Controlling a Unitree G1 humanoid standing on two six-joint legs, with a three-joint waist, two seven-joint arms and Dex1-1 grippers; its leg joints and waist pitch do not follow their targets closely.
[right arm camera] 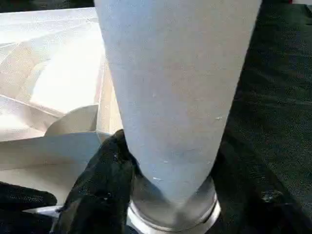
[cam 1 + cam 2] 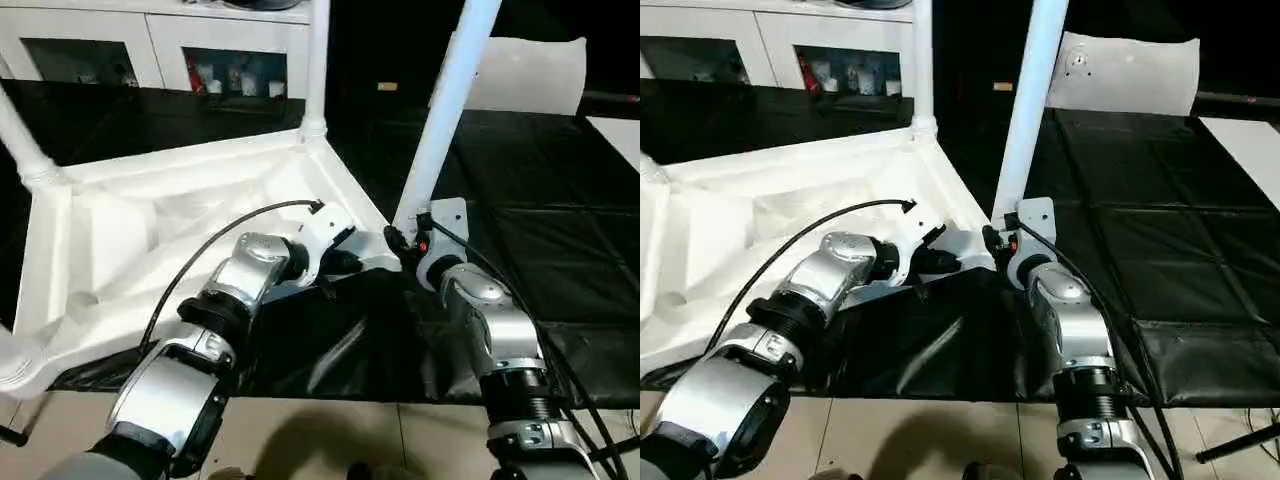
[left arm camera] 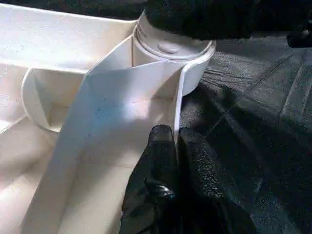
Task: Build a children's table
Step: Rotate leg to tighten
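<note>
The white tabletop (image 2: 150,230) lies upside down on the black mat, its ribbed underside facing up. My left gripper (image 3: 176,134) is shut on the thin rim wall close to the near right corner socket (image 3: 170,46). A long white leg (image 2: 445,110) stands tilted in that socket, leaning away to the right. Around the base of this leg (image 1: 175,73) my right gripper (image 2: 400,240) is shut, one black finger (image 1: 109,165) on each side. Three other legs stand in the far corner (image 2: 316,60), the left corner (image 2: 20,140) and the near left corner (image 2: 15,365).
White glass-door cabinets (image 2: 150,45) line the back. A flat white sheet (image 2: 530,75) leans at the back right. The black mat (image 2: 540,200) stretches to the right of the tabletop. Pale floor (image 2: 330,440) begins at the mat's near edge.
</note>
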